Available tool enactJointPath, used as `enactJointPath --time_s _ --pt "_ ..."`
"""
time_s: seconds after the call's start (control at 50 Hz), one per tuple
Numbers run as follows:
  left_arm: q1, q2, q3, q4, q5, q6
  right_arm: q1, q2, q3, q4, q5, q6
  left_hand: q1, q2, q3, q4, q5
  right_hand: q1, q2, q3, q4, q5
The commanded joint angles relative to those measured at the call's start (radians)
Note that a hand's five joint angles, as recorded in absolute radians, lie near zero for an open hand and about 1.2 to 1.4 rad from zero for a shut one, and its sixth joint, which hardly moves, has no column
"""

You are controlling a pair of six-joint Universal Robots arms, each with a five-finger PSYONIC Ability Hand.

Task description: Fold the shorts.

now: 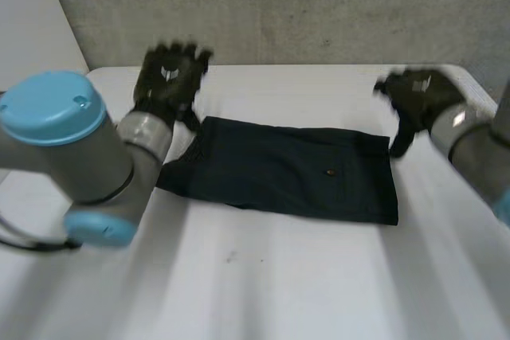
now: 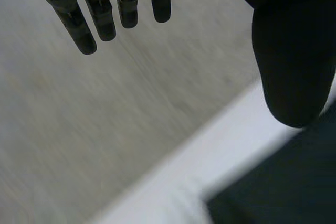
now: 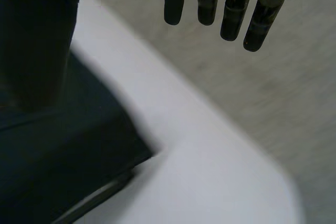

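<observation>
Dark navy shorts (image 1: pixel 287 169) lie flat and folded in the middle of the white table (image 1: pixel 263 276). My left hand (image 1: pixel 169 77) hovers above the shorts' far left corner, fingers straight and spread, holding nothing. My right hand (image 1: pixel 418 97) hovers off the far right corner, also open and empty. In the left wrist view the straight fingers (image 2: pixel 105 17) point past the table's edge, with the shorts (image 2: pixel 283 187) under the thumb. In the right wrist view the fingers (image 3: pixel 231 11) are straight, and the shorts (image 3: pixel 58 156) lie beneath the thumb side.
A grey concrete wall (image 1: pixel 279 5) stands right behind the table's far edge. The table's rounded far right corner (image 3: pixel 273 182) is close to my right hand. My left arm's blue-capped joint (image 1: pixel 56 109) looms at the near left.
</observation>
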Motion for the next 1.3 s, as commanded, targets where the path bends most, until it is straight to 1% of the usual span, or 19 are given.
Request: enactJointPath --time_s 0.02,0.08,0.12,0.28,0.42,0.52,0.6,0.68,0.7,0.76,0.78,0.84,0.86,0.92,0.94,1.0,1.16,1.22,1.3 --pt "-0.006 0.037 -0.136 -0.242 0.004 -0.209 -0.007 -0.020 0.362 -0.210 -0.070 0.053 -0.008 -0.020 -0.030 -0.021 -0.037 -0.033 -0.055 -0.040 -0.065 -0.072" --pt "0.000 0.032 -0.155 -0.240 0.006 -0.254 -0.013 -0.015 0.445 -0.359 -0.069 0.051 -0.005 -0.017 -0.027 -0.018 -0.034 0.000 -0.022 -0.007 -0.032 -0.039" --pt "0.005 0.028 -0.161 -0.236 0.006 -0.274 -0.012 0.000 0.459 -0.407 -0.069 0.053 -0.008 -0.020 -0.030 -0.021 -0.037 0.041 0.020 0.034 0.010 0.003" --pt "0.012 0.006 -0.169 -0.200 -0.006 -0.283 -0.019 0.126 0.445 -0.467 -0.066 0.011 -0.014 -0.026 -0.036 -0.027 -0.043 0.267 0.245 0.260 0.236 0.229" --pt "0.012 -0.009 -0.173 -0.200 -0.035 -0.287 -0.022 0.173 0.408 -0.510 -0.066 -0.035 -0.018 -0.029 -0.040 -0.030 -0.047 1.173 1.152 1.167 1.142 1.135" --pt "0.009 -0.009 -0.183 -0.193 -0.037 -0.287 -0.041 0.156 0.405 -0.493 -0.057 -0.050 -0.018 -0.029 -0.040 -0.030 -0.047 1.188 1.167 1.182 1.157 1.150" --pt "0.005 0.000 -0.190 -0.193 -0.037 -0.287 -0.080 0.103 0.419 -0.423 -0.053 -0.097 -0.018 -0.029 -0.040 -0.030 -0.047 1.188 1.167 1.182 1.157 1.150" --pt "0.005 0.009 -0.196 -0.194 -0.037 -0.287 -0.154 -0.004 0.428 -0.308 -0.061 -0.232 -0.018 -0.029 -0.040 -0.030 -0.047 1.188 1.167 1.182 1.157 1.150" --pt "0.005 0.012 -0.196 -0.194 -0.039 -0.287 -0.203 -0.032 0.430 -0.271 -0.064 -0.307 -0.018 -0.029 -0.040 -0.030 -0.047 1.188 1.167 1.182 1.157 1.150" --pt "0.006 0.029 -0.201 -0.193 -0.039 -0.287 -0.264 -0.043 0.427 -0.231 -0.067 -0.430 -0.018 -0.029 -0.040 -0.030 -0.047 1.188 1.167 1.182 1.157 1.150" --pt "0.006 0.034 -0.203 -0.191 -0.039 -0.287 -0.295 -0.046 0.418 -0.213 -0.070 -0.516 -0.018 -0.029 -0.040 -0.030 -0.047 1.188 1.167 1.182 1.157 1.150" --pt "0.008 0.040 -0.204 -0.189 -0.039 -0.287 -0.314 -0.046 0.396 -0.206 -0.069 -0.639 -0.018 -0.029 -0.040 -0.030 -0.047 1.188 1.167 1.182 1.157 1.150" --pt "0.008 0.041 -0.204 -0.189 -0.039 -0.287 -0.294 -0.046 0.375 -0.203 -0.066 -0.706 -0.018 -0.029 -0.040 -0.030 -0.047 1.188 1.167 1.182 1.157 1.150" --pt "0.009 0.043 -0.204 -0.186 -0.039 -0.287 -0.194 -0.045 0.330 -0.203 -0.072 -0.785 -0.018 -0.029 -0.040 -0.030 -0.047 1.188 1.167 1.182 1.157 1.150" --pt "0.009 0.044 -0.204 -0.185 -0.040 -0.287 -0.114 -0.042 0.295 -0.209 -0.081 -0.824 -0.018 -0.029 -0.040 -0.030 -0.047 1.188 1.167 1.182 1.157 1.150" --pt "0.011 0.044 -0.204 -0.185 -0.040 -0.287 -0.012 -0.038 0.243 -0.211 -0.110 -0.852 -0.018 -0.029 -0.040 -0.030 -0.047 1.188 1.167 1.182 1.157 1.150" --pt "0.011 0.054 -0.209 -0.183 -0.057 -0.287 0.338 0.115 0.114 -0.209 -0.358 -0.855 -0.018 -0.029 -0.040 -0.030 -0.047 1.188 1.167 1.182 1.157 1.150" --pt "0.012 0.063 -0.209 -0.183 -0.077 -0.287 0.399 0.168 0.095 -0.205 -0.397 -0.845 -0.018 -0.029 -0.040 -0.030 -0.047 1.188 1.167 1.182 1.157 1.150" --pt "0.020 0.090 -0.198 -0.185 -0.114 -0.287 0.415 0.236 0.091 -0.199 -0.418 -0.771 -0.018 -0.029 -0.040 -0.030 -0.047 0.528 0.506 0.521 0.496 0.489"
